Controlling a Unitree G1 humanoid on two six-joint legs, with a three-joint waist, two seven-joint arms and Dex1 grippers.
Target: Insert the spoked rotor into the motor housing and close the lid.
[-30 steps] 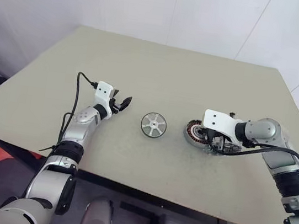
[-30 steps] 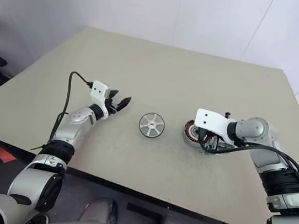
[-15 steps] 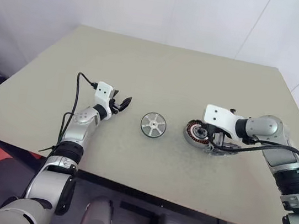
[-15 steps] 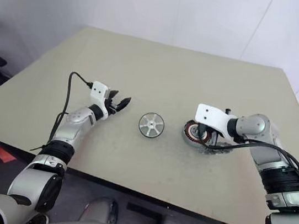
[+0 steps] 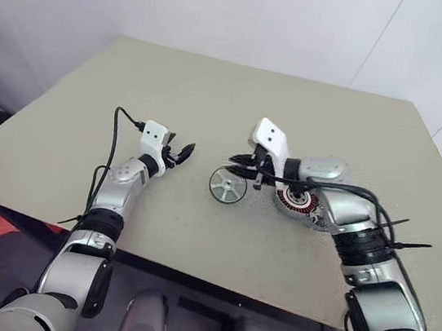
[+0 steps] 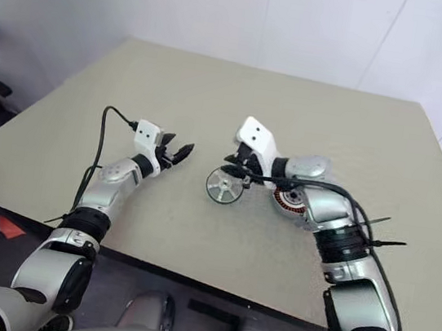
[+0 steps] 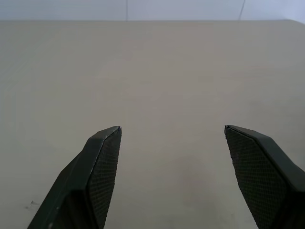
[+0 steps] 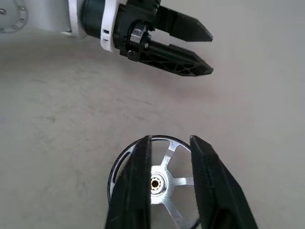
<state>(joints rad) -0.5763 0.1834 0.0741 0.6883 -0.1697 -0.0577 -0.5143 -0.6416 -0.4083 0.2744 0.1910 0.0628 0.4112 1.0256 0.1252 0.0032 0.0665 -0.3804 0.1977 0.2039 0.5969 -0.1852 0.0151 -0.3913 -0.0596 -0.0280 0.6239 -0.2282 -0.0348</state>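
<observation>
I see the wheel-shaped rotor (image 5: 227, 186) lying flat on the table (image 5: 293, 118), between my two arms and just left of the motor housing (image 5: 298, 201). My right gripper (image 5: 241, 163) hangs over the rotor's far edge, fingers (image 8: 136, 191) partly apart, holding nothing. My left gripper (image 5: 181, 153) hovers left of the rotor, spread wide and empty.

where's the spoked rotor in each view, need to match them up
Left eye view: rotor just left of centre on the table.
Right eye view: rotor near centre, under the right pincer.
Left wrist view: bare table between the left pincer's fingers.
Right wrist view: rotor low, between the right pincer's fingers.
Shared landmark: left pincer, beside the rotor in both eye views and the right wrist view.
</observation>
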